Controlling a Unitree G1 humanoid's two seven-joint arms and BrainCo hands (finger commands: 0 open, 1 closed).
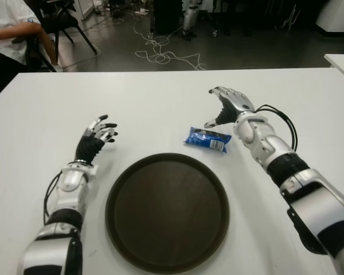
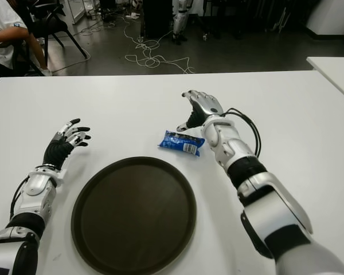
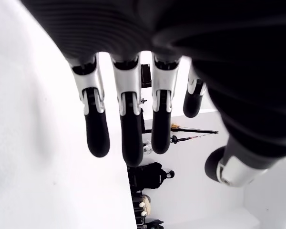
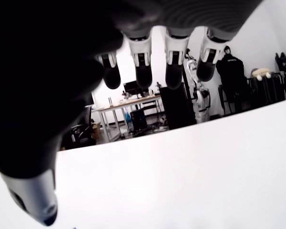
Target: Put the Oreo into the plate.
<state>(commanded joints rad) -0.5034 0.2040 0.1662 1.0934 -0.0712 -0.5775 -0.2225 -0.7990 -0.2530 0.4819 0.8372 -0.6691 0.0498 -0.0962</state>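
Note:
A blue Oreo packet [image 1: 206, 139] lies flat on the white table [image 1: 155, 103], just beyond the far right rim of the round dark brown plate [image 1: 167, 212]. My right hand [image 1: 225, 106] hovers a little beyond and to the right of the packet, fingers spread, thumb pointing down toward it, holding nothing. In the right wrist view its thumb tip hangs over bare table. My left hand [image 1: 98, 135] shows left of the plate, fingers loosely extended and empty; the left wrist view shows its fingers [image 3: 128, 138] straight.
A person in a white shirt [image 1: 8, 31] sits past the table's far left corner. Cables [image 1: 160, 54] lie on the floor behind the table. Another white table's corner [image 1: 341, 62] shows at far right.

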